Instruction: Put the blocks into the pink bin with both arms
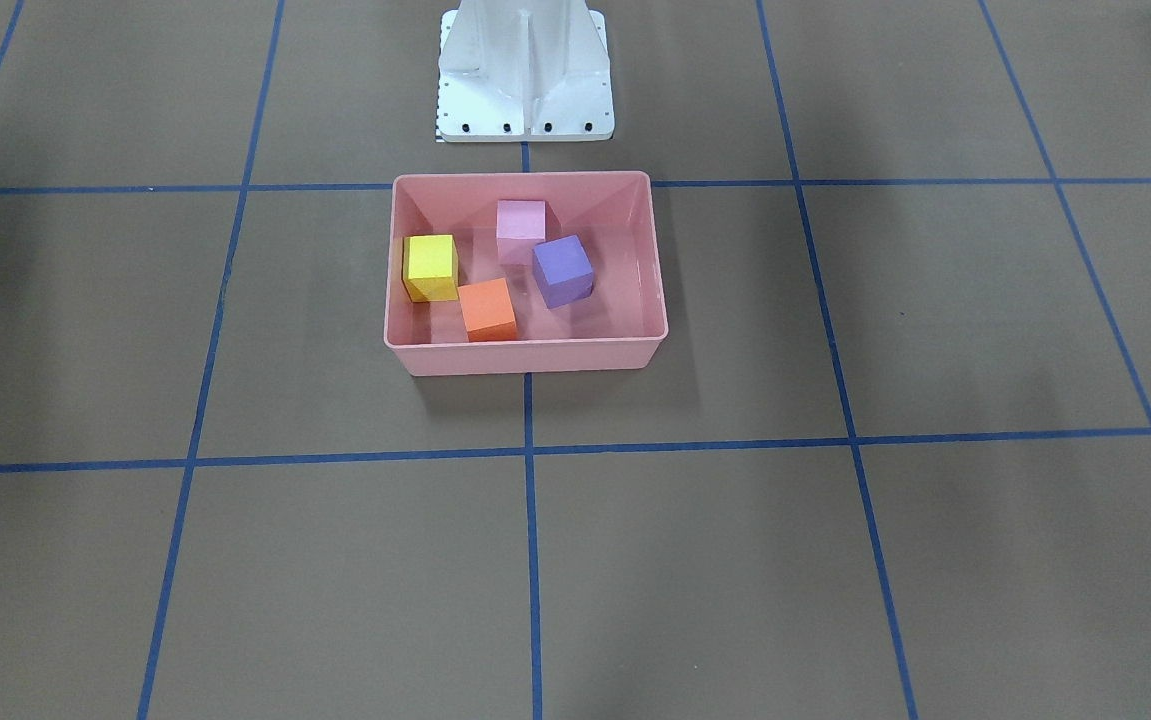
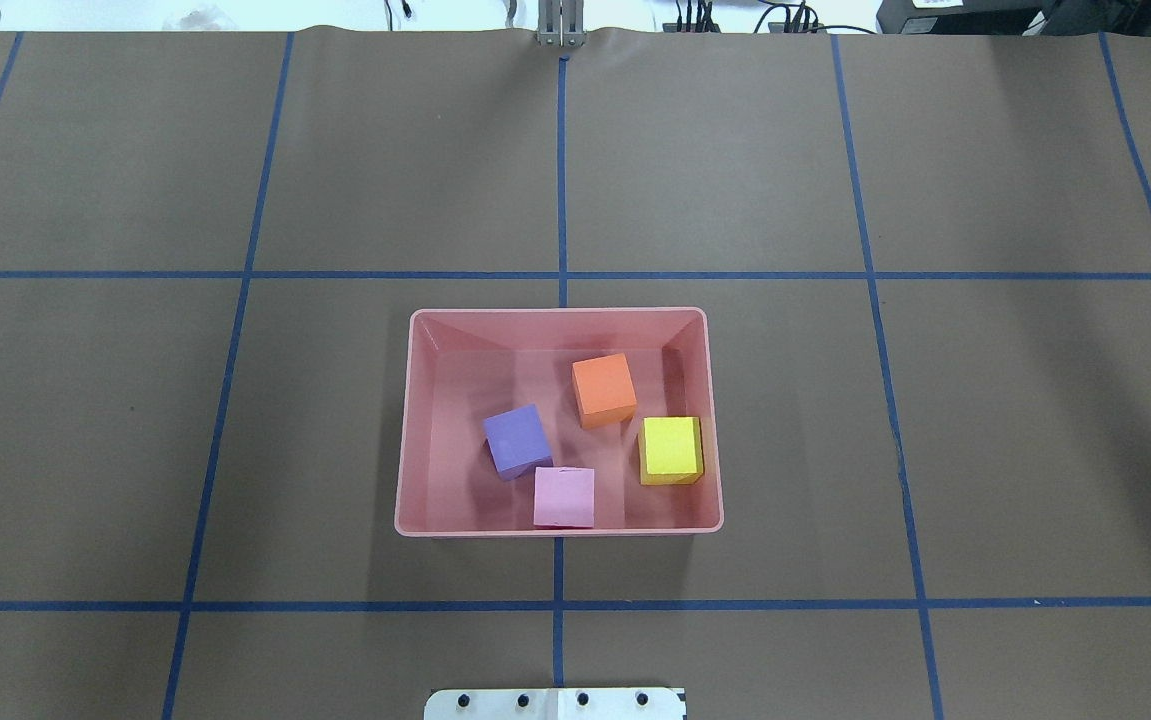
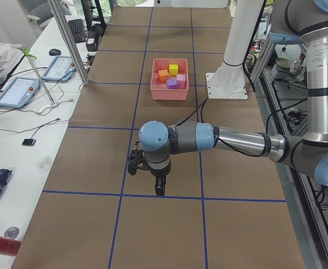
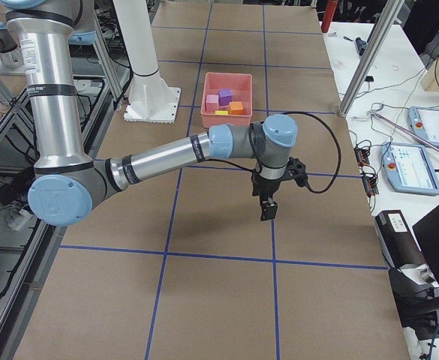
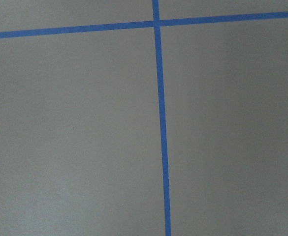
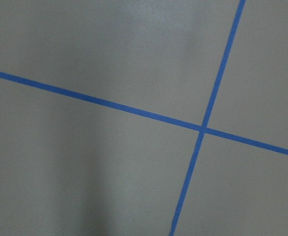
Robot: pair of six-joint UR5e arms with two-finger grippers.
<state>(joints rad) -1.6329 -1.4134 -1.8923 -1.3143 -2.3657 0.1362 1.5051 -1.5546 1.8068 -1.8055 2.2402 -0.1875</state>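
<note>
2 arms (image 3: 236,140) (image 4: 166,154) (side cams only)

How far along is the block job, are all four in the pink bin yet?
Done: the orange block, yellow block, purple block and light pink block all lie inside the pink bin. In hand: nothing; the left gripper and right gripper hang over the table, away from the bin. Left: apparently nothing.

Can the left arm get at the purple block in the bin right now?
Probably yes. The purple block lies uncovered in the open-topped pink bin, nothing above it. The left hand hangs well away over the table; only the light pink block close beside could crowd a finger.
</note>
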